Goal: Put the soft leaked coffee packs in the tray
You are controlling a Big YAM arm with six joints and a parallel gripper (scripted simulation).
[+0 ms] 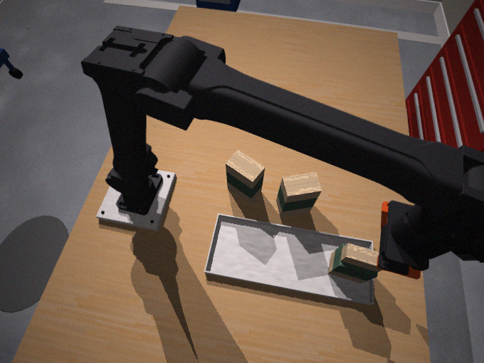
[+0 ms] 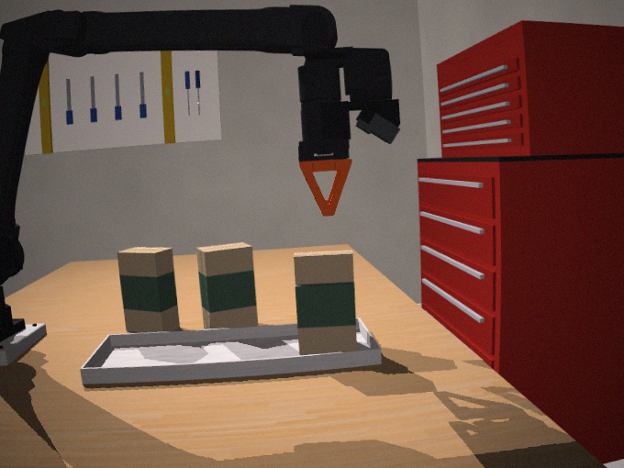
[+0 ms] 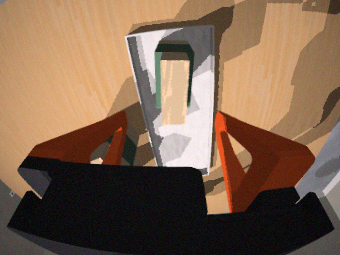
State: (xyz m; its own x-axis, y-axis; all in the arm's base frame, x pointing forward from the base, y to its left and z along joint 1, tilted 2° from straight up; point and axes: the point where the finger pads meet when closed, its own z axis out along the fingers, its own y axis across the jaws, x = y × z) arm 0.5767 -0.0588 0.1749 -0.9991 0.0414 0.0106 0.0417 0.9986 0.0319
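Three tan coffee packs with a green band are in view. One pack (image 1: 355, 261) (image 2: 324, 302) (image 3: 174, 85) stands upright inside the grey tray (image 1: 288, 258) (image 2: 228, 356) (image 3: 175, 105), at its right end. The two other packs (image 1: 244, 172) (image 1: 299, 191) stand on the table behind the tray; in the exterior view they are at the left (image 2: 148, 288) and in the middle (image 2: 227, 284). My gripper (image 2: 326, 209) (image 3: 171, 117) with orange fingers hangs open and empty, well above the pack in the tray.
The arm's base plate (image 1: 137, 206) sits left of the tray. A red drawer cabinet (image 2: 525, 218) stands close to the table's right edge. The arm's long link (image 1: 307, 133) spans above the table.
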